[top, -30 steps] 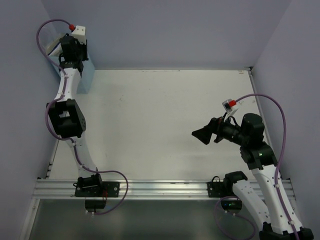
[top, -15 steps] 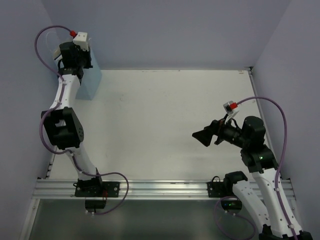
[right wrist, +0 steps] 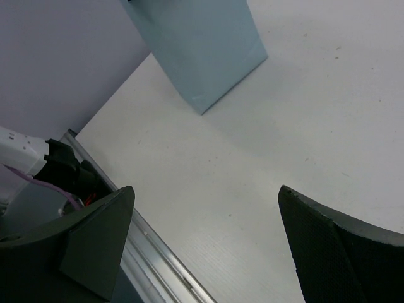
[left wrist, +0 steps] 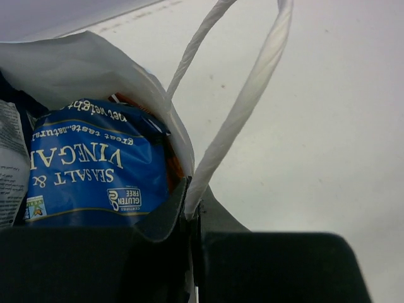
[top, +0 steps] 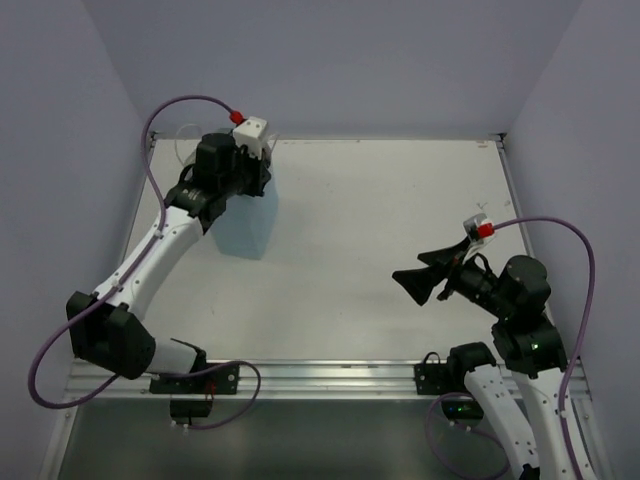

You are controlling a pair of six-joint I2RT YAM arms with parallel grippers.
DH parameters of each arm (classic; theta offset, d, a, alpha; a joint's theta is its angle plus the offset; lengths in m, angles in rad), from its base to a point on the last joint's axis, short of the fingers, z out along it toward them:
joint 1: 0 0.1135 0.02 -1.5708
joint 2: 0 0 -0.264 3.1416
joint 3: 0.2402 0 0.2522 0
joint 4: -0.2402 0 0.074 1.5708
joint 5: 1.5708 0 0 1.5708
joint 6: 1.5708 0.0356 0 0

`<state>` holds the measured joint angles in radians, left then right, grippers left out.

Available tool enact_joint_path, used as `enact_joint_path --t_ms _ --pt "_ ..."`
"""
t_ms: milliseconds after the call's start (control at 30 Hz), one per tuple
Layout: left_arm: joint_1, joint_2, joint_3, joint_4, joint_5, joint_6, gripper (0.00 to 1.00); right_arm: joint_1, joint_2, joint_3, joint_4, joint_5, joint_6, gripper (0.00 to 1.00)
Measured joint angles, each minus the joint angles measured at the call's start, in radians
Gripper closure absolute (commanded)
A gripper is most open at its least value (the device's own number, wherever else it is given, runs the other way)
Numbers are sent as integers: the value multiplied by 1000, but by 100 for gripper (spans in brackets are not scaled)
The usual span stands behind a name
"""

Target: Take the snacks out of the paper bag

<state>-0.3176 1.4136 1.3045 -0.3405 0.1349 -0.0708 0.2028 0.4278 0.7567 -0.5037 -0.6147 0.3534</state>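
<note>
Bearing everything: the white table [top: 400, 200], with my two arms bolted at its near edge.
Paper bag: the light blue paper bag [top: 250, 225] is at the far left part of the table, under my left wrist. From the right wrist view it looks tilted, and I cannot tell if its bottom rests fully on the surface.
Left claw: my left claw [left wrist: 191, 218] is clenched on the bag's white rim, together with the root of one string handle [left wrist: 237, 117].
Right claw: my right claw [right wrist: 205, 240] is spread wide with nothing in it, well apart from the bag and facing it from the right side.
Snacks: all that I can see are inside the bag. A dark blue packet [left wrist: 95, 167] with "sea salt & vinegar" print is on top, a grey-white printed packet [left wrist: 11, 158] is beside it, and a reddish edge [left wrist: 172, 165] shows behind. The others are hidden.
Progress: as I judge, the first packet is not yet taken out.
Risk one: I hold only thin paper and string, so a quick pull may tear the rim or let it slip from my fingers.
Risk two: if the bag tips more, the packets may slide out together, some toward the table edge.
Risk three: the handle loop stands near the mouth and may catch my right fingers when they go in.
Risk four: the packets are glossy, so a shallow pinch may lose one.
</note>
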Motion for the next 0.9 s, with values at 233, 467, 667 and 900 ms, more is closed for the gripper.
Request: enact_joint_path --t_ms 233,467,667,900 --pt "-147 -142 -65 -62 -19 -103 34 0 -56 0 -16 27 -14 1" --pt "-154 -173 60 -130 -25 -140 0 0 -76 9 -32 43 -31 1" --pt "-154 -245 157 -229 -163 -145 5 0 -84 40 -61 53 -49 1" --pt "-12 -317 142 -306 -373 -126 14 0 -91 46 -73 52 -59 1"
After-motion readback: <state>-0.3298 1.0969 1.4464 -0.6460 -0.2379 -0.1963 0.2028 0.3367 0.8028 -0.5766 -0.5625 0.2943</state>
